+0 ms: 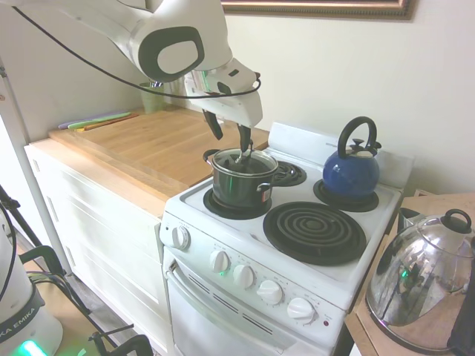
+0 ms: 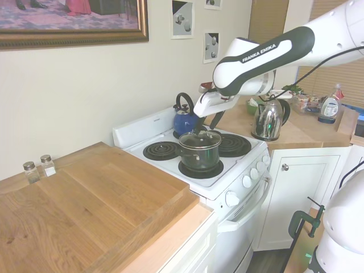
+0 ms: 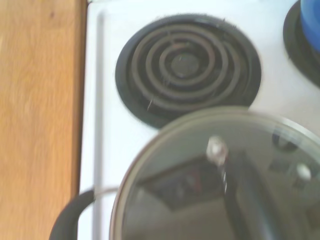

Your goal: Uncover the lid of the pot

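The lid sits flat on the pot, which stands on the stove's front burner nearest the wooden counter. Its black loop handle rises at the lid's centre, and the gripper hangs right above it, fingers pointing down, both to one side, the nearer one at the loop. The fingers look parted with a plain gap between them and nothing held; whether their tips already touch the handle I cannot tell. In the wrist view the handle runs as a dark bar across the glass from its silver rivet, so its long axis looks set across the fingers' closing line, which would suit a pinch.

Relative to the pot, the blue kettle stands on the rear burner farther from the counter, well apart. The large front coil beside the pot is bare, and so is the rear coil behind it. Straight up the way looks free, and the counter offers broad flat room for setting the lid down.
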Motion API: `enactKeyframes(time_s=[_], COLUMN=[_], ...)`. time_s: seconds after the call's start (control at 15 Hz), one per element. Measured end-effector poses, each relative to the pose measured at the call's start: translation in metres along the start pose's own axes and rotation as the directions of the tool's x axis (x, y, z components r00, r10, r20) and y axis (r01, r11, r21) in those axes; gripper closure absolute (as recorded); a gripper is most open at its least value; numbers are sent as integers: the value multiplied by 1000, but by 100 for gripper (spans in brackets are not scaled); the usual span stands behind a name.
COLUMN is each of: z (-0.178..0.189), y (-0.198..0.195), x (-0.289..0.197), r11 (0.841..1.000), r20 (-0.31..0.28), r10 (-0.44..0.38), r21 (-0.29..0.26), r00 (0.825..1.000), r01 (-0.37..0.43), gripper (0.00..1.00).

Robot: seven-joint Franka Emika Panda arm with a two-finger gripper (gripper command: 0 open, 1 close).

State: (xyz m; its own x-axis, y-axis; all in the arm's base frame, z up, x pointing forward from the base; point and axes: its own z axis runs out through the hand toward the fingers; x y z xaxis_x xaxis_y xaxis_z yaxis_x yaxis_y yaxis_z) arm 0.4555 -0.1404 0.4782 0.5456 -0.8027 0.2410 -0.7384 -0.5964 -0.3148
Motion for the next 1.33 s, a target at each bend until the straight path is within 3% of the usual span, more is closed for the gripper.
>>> enactKeyframes(time_s=[1.33], z=[19], y=[5], x=[24], r11=[999], r20=[33], r10=[47], r21=[-11], r00=[998], r01=[-47], gripper=[100])
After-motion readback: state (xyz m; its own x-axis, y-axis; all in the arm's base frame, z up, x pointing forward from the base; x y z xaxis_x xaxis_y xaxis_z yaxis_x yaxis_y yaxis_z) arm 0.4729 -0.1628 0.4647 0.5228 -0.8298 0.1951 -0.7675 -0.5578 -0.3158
